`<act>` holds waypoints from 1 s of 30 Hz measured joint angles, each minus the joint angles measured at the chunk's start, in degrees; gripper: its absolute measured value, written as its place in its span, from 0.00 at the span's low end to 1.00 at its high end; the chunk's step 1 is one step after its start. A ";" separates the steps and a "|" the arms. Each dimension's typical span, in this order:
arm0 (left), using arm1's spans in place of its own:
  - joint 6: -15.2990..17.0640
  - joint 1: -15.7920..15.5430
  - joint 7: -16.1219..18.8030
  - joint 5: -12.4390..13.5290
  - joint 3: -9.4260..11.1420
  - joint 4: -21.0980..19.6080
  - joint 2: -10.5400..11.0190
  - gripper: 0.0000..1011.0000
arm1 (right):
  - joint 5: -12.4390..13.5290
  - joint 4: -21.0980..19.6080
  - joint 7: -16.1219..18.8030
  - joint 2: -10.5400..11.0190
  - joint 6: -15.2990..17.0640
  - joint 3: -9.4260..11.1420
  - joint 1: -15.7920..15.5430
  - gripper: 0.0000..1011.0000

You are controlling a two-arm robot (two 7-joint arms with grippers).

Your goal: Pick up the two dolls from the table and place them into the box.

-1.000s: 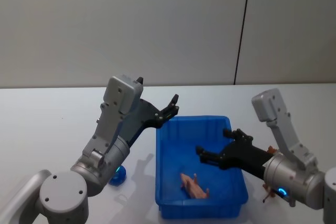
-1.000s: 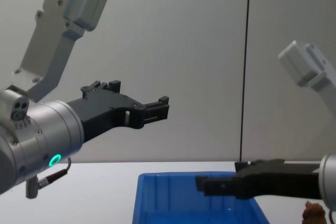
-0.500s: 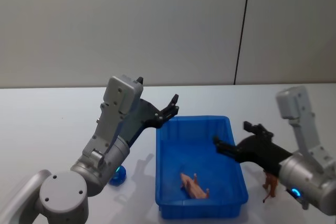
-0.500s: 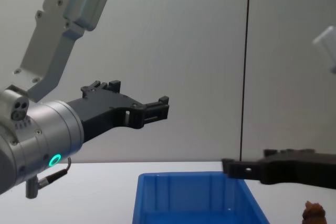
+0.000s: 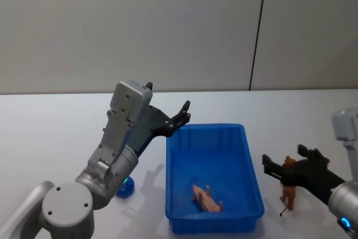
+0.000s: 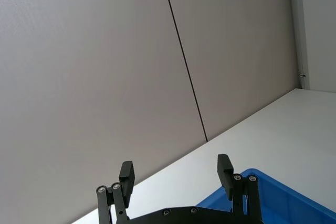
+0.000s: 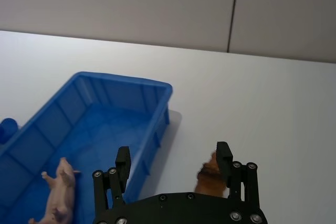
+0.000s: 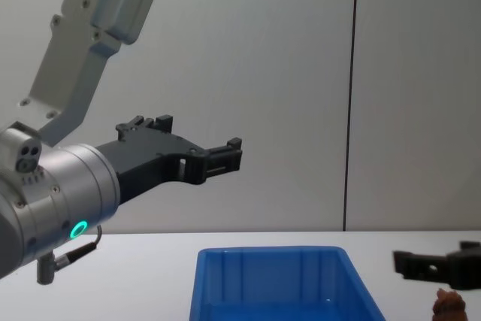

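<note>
Gaping wide and empty, the right pincer hangs over the brown doll; left pincer idles open aloft

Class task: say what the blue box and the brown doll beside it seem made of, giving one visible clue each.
Blue box: probably moulded plastic, smooth and slightly glossy, with ribbed inner walls. Brown doll: likely moulded plastic or rubber, with firm, sculpted contours.

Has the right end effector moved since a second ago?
Yes. In the head view the right end effector has left the space over the box, crossing its right wall to the brown doll.
</note>
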 joint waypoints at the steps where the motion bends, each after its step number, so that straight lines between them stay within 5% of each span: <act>1: 0.00 0.00 0.00 0.00 0.00 0.00 0.00 0.99 | 0.16 -0.18 -0.37 0.14 0.18 0.13 -0.30 0.99; 14: 0.00 0.00 0.00 0.00 0.00 0.00 0.00 0.99 | 2.38 0.16 -4.29 1.10 3.10 1.60 -1.49 0.99; 30: 0.00 0.00 0.00 0.00 0.00 0.00 0.00 0.99 | 3.48 6.95 -3.87 -1.20 5.16 1.41 2.41 0.99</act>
